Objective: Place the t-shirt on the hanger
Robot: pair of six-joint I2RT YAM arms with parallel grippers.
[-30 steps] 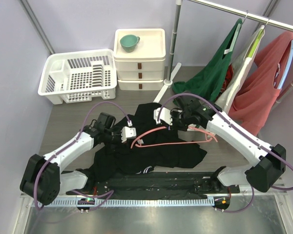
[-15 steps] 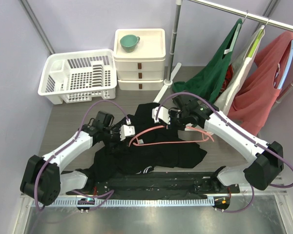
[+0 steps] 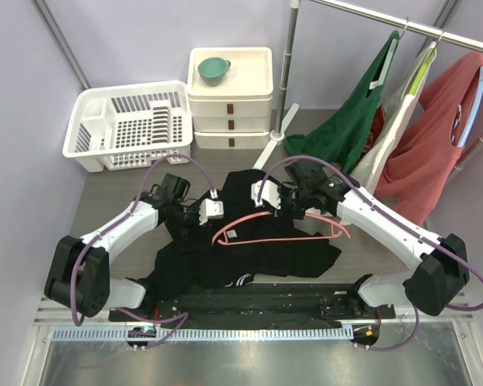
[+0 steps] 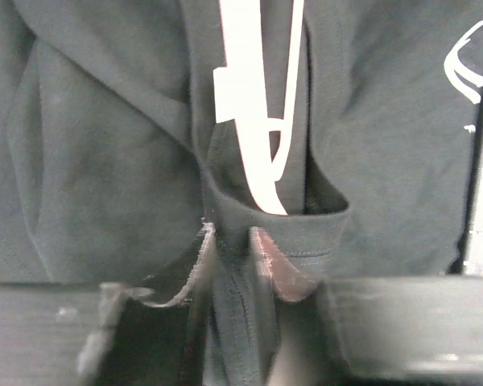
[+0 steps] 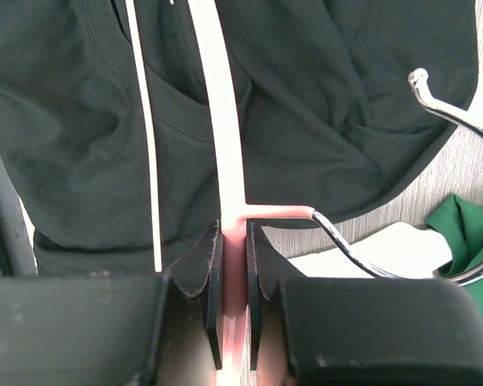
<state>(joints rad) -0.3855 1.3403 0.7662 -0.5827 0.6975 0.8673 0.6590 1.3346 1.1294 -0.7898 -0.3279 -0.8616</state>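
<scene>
The black t-shirt (image 3: 241, 249) lies crumpled on the table between the arms, its small white print (image 3: 243, 280) near the front. The pink hanger (image 3: 278, 239) lies across it. My right gripper (image 3: 283, 199) is shut on the hanger's top bar (image 5: 225, 145) beside the metal hook (image 5: 362, 249). My left gripper (image 3: 210, 211) is closing on the shirt's collar band (image 4: 274, 229); the hanger's left end (image 4: 253, 153) goes into the neck opening just ahead of my left fingers (image 4: 278, 265).
A white dish rack (image 3: 129, 125) stands at the back left. White stacked drawers (image 3: 229, 100) carry a teal cup (image 3: 212, 69). A clothes rail at the back right holds a dark green garment (image 3: 356, 121) and a salmon-red garment (image 3: 435, 137).
The left gripper has shifted slightly back. The hanger's left end has slid toward the left gripper and into the collar it is closing on.
</scene>
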